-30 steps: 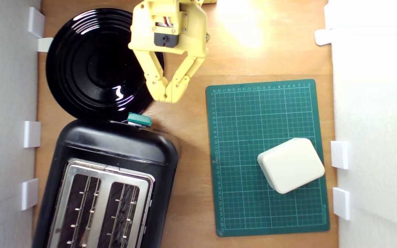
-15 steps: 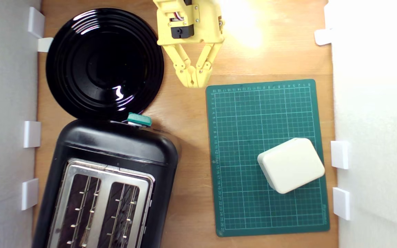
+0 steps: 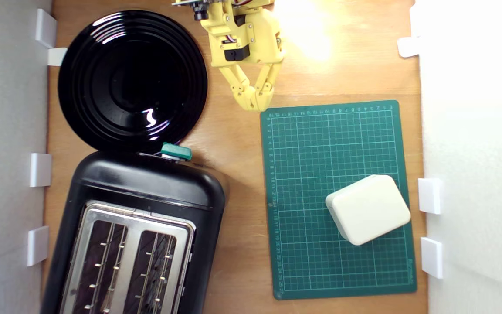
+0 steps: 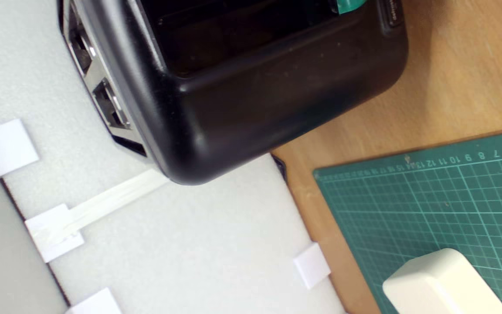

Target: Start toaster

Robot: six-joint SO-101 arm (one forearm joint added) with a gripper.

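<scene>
1. My jaws hang at the far edge of the wooden bench [image 3: 233,144], near the top of the exterior view, just above the upper left corner of the green cutting mat [image 3: 336,131].
2. My jaws are closed, the two yellow tips meet each other, and nothing is between them.
3. The toaster [image 3: 146,183] lies in the lower left part of the exterior view, well apart from my jaws, below them and toward the exterior view's left.
4. It is glossy black with a silver top plate [image 3: 133,218] and two slots with wire guides.
5. Its small teal-green lever [image 3: 176,151] sticks out from the end that is nearest to my jaws; bare bench lies between the lever and my tips.
6. In the wrist view I see the black end of the toaster [image 4: 255,96] and a small part of the teal lever [image 4: 349,5] at the picture's edge.
7. A round black ribbed plate [image 3: 132,80] lies beside my jaws on the exterior view's left, and its rim reaches the toaster.
8. A cream rounded block [image 3: 368,208] rests on the mat, tilted against the grid lines.
</scene>
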